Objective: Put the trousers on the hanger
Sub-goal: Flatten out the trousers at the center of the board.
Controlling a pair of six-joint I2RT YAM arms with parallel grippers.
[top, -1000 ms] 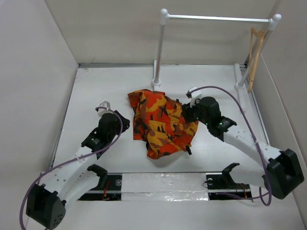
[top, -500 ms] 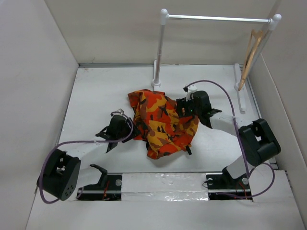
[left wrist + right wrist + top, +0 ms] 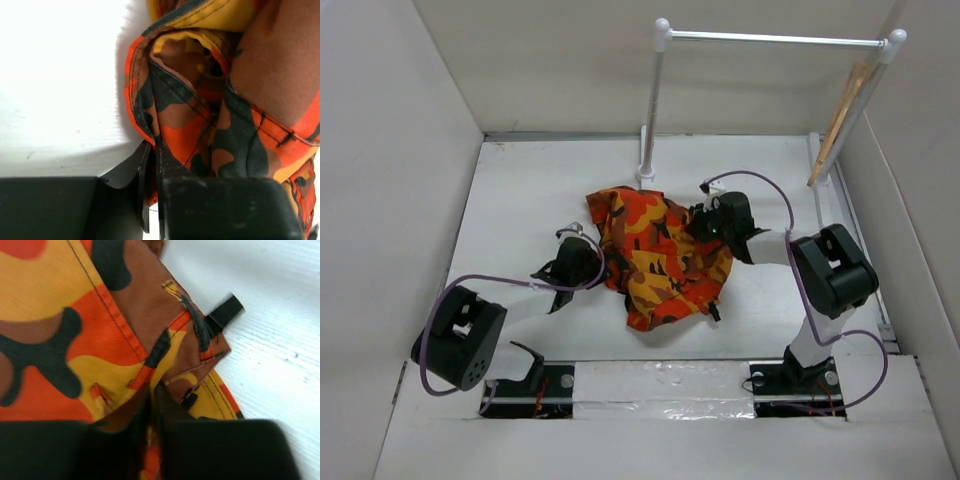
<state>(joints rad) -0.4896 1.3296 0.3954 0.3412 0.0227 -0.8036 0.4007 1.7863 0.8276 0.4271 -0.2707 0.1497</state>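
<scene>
From the overhead camera I have the trousers (image 3: 660, 255) crumpled in a heap at the middle of the table (image 3: 520, 200). None of the fabric is off the surface. My left gripper (image 3: 588, 262) sits low at the heap's 9 o'clock edge. On its wrist camera the two fingers (image 3: 168, 167) are clamped on a folded hem of the camouflage cloth, with orange fabric showing in the thin slit between them. My right gripper (image 3: 703, 222) is at the heap's 2 o'clock edge. Its wrist view is blurred up close, but the jaws are pinched together on a stitched fold, and a black tab (image 3: 225, 310) of the trousers lies just beyond on the white surface. The hanger (image 3: 838, 125) is well apart from all this, at the table's 2 o'clock corner. It hangs tilted from the right end of the white rail (image 3: 775, 39).
</scene>
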